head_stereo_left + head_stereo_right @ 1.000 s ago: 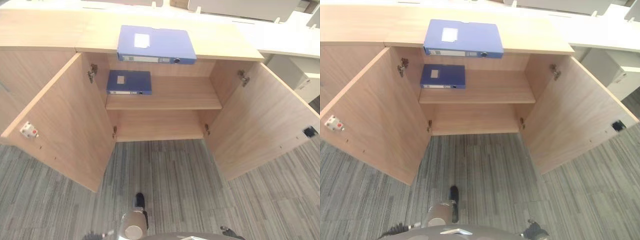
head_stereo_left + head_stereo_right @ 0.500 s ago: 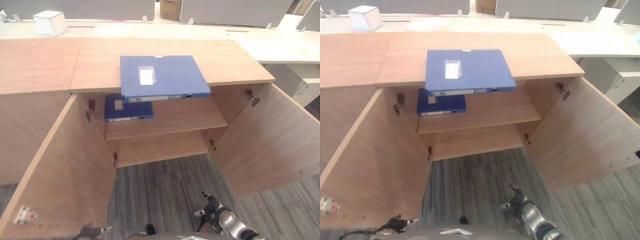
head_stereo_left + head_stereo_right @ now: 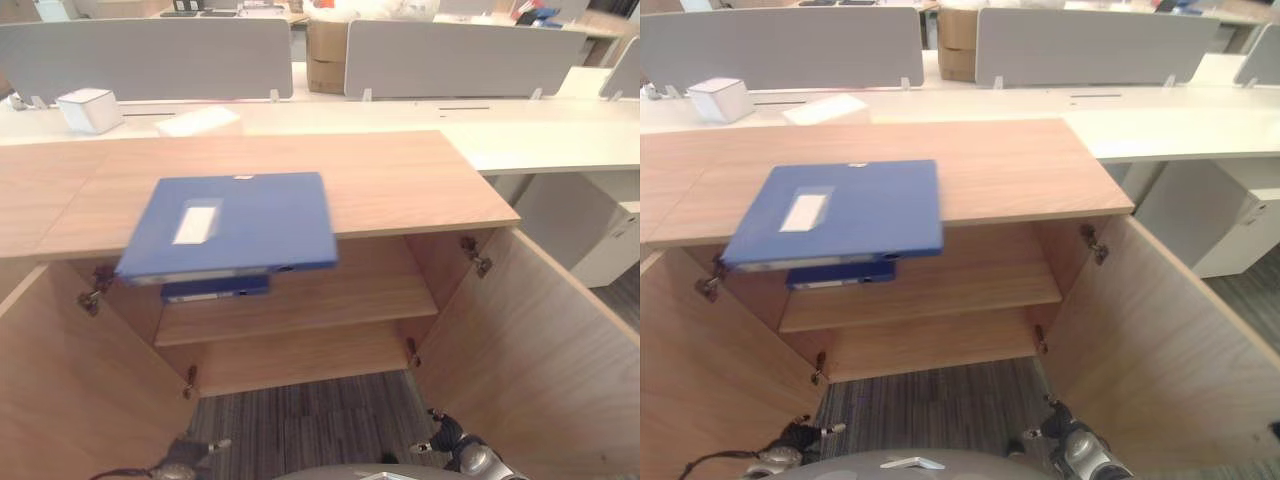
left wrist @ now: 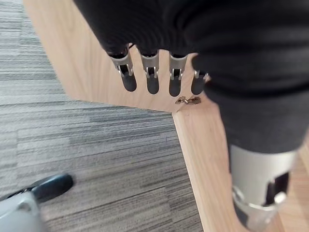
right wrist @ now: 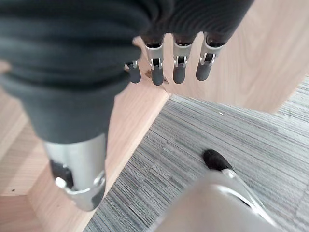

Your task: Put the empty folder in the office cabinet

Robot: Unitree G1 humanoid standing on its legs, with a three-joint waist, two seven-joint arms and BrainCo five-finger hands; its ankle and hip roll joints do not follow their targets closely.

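Lying flat on the cabinet (image 3: pixel 420 190) top, a blue folder (image 3: pixel 235 225) overhangs the front edge, an easy spot for a grab. A second folder (image 3: pixel 215 289) already sits on the upper shelf (image 3: pixel 330 300) between both open doors. The left hand (image 4: pixel 159 77) and right hand (image 5: pixel 174 65) hang low, fingers straight and holding nothing.

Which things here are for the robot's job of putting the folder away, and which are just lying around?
For the job:
- blue folder lying on the cabinet top, overhanging its front edge
- office cabinet, both doors open
- left hand and right hand, both low, open and empty

Just lying about:
- second blue folder on the shelf inside
- white box on the desk behind
- cardboard box farther back
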